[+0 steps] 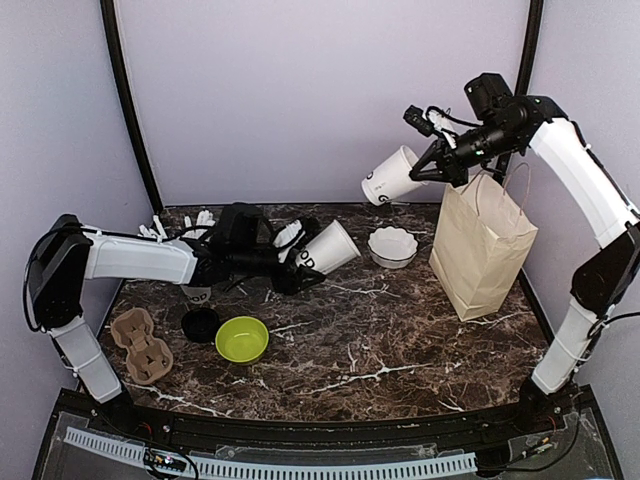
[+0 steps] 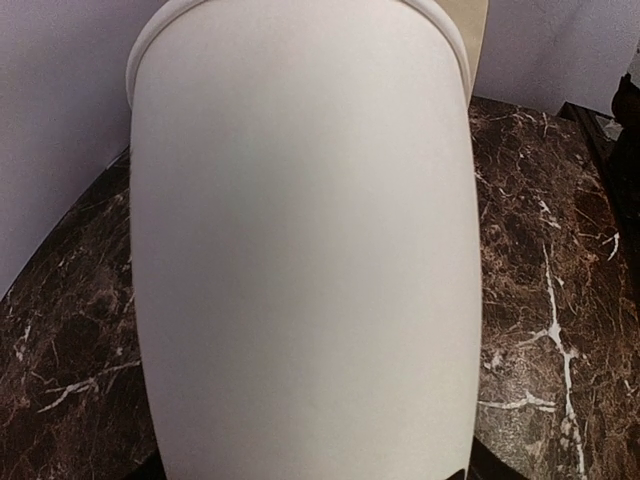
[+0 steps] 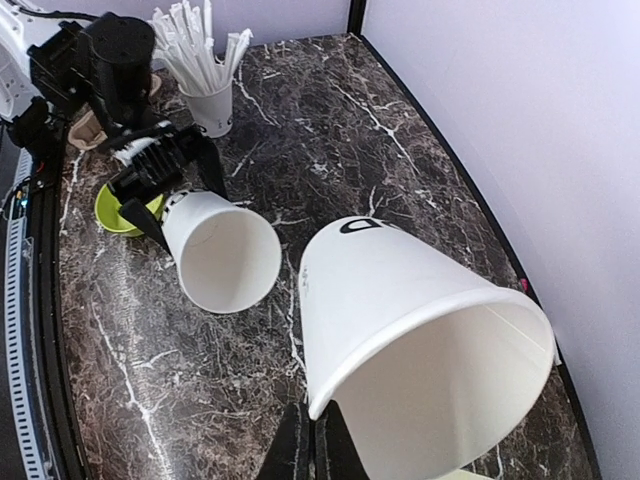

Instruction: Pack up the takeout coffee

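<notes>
Packing, as I read it, starts on the right: my right gripper [image 1: 428, 168] is pinched shut on the rim of the right cup [image 1: 392, 177] and holds it tilted, base pointing left, high up just beside the top of the paper bag [image 1: 480, 245], probably so that it can be set down on the table. My left gripper [image 1: 298, 262] is clasped around the body of the left cup [image 1: 330, 247], which lies on its side low over the table with its mouth towards the bag. Neither cup wears a lid, though a black lid [image 1: 200, 323] lies beside the green bowl [image 1: 242, 340].
</notes>
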`<control>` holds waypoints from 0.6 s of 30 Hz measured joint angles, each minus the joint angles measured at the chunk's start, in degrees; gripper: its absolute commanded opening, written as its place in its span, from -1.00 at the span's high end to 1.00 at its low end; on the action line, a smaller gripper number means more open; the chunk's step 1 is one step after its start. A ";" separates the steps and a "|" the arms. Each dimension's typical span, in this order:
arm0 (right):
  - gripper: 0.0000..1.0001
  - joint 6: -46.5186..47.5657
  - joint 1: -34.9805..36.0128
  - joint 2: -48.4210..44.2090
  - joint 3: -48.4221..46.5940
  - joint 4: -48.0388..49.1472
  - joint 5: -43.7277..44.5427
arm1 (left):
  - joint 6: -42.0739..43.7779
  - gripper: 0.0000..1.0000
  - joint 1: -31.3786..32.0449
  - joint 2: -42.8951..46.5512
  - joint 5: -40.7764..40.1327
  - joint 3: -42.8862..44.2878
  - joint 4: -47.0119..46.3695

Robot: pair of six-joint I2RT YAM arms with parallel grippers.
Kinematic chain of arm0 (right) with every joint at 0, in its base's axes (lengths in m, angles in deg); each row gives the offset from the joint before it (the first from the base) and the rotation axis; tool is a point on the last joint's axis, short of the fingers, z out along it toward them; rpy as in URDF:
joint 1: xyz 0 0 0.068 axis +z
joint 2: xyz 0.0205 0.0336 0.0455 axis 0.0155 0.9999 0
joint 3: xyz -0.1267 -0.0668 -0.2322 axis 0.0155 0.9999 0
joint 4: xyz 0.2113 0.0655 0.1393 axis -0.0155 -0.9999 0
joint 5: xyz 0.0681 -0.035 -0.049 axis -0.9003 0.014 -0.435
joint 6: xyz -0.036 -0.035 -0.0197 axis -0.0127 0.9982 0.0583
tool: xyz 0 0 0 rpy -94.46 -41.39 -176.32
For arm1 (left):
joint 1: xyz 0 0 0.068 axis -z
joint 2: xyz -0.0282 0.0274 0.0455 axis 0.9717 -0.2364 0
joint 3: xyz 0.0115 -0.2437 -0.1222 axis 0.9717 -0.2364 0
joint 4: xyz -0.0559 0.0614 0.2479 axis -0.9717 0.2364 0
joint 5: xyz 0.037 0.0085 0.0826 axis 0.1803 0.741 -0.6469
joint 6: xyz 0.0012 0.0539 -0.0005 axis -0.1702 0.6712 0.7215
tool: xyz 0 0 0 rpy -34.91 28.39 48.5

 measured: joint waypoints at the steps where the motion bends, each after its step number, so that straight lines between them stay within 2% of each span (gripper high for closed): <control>1: 1.00 -0.39 0.31 0.00 0.50 0.66 1.03 | -0.50 -0.29 -0.24 0.87 0.04 -0.24 -0.02; 10: 1.00 -1.01 9.16 1.55 8.98 5.49 17.81 | -4.39 -0.33 -4.63 10.99 0.20 0.02 -0.57; 18: 1.00 2.51 14.16 5.99 17.66 5.40 26.99 | -4.87 -0.37 -5.01 14.69 -0.13 3.23 -1.14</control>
